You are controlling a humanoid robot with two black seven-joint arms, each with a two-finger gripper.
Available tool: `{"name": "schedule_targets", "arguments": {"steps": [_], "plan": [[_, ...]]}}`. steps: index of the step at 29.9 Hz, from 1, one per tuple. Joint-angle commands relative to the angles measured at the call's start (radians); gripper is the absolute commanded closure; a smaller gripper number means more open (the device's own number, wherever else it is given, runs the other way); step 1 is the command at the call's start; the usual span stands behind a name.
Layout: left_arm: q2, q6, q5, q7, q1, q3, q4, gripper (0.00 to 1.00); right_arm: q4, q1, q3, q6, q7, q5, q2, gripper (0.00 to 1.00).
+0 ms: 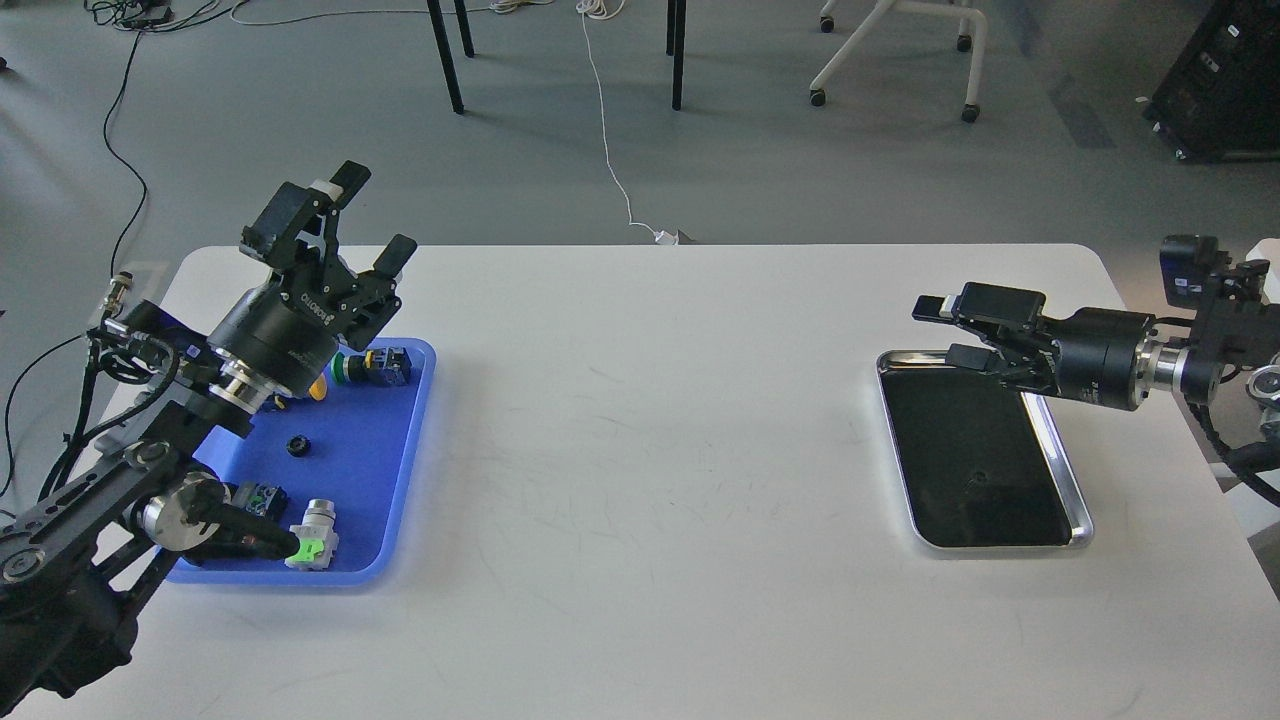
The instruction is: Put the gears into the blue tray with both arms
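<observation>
The blue tray point(400, 470) lies at the table's left. One gear point(296, 446), tiny, black and toothed, rests on its floor near the middle, free of any grip. My left gripper point(375, 212) is raised above the tray's far end, pointing up and away, open and empty. At the right, my right gripper point(940, 328) points left above the far end of the steel tray point(1070, 470), its fingers apart and nothing between them. A faint small round mark point(983, 478) shows on that tray's dark inside; I cannot tell whether it is a gear.
Several coloured push-button switches lie in the blue tray, among them a green-capped one point(375, 366) and a white one with a green part point(312, 536). My left arm's elbow point(170, 510) covers the tray's near-left corner. Chair and table legs stand beyond the far edge.
</observation>
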Motion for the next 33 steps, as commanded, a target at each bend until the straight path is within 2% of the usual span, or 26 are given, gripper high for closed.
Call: {"name": "schedule_targets", "arguments": {"steps": [1, 6, 10, 15, 22, 33], "plan": [[-0.007, -0.037, -0.034, 0.03, 0.008, -0.019, 0.002, 0.02, 0.044, 0.195, -0.209, 0.0, 0.0, -0.239, -0.002, 0.02], [-0.004, -0.044, -0.035, 0.03, 0.009, -0.024, 0.002, 0.02, 0.068, 0.377, -0.428, -0.012, 0.0, -0.477, 0.04, 0.02], [-0.007, -0.045, -0.035, 0.03, 0.009, -0.024, 0.002, 0.02, 0.036, 0.421, -0.551, -0.145, 0.0, -0.655, 0.119, 0.04], [-0.011, -0.045, -0.034, 0.03, 0.014, -0.025, -0.001, 0.02, -0.013, 0.414, -0.656, -0.194, 0.0, -0.657, 0.202, 0.05], [-0.011, -0.047, -0.034, 0.03, 0.017, -0.027, -0.001, 0.02, -0.025, 0.349, -0.666, -0.25, 0.0, -0.633, 0.225, 0.08], [-0.018, -0.047, -0.034, 0.03, 0.028, -0.025, -0.001, 0.02, -0.051, 0.31, -0.699, -0.259, 0.0, -0.597, 0.232, 0.18]]}}
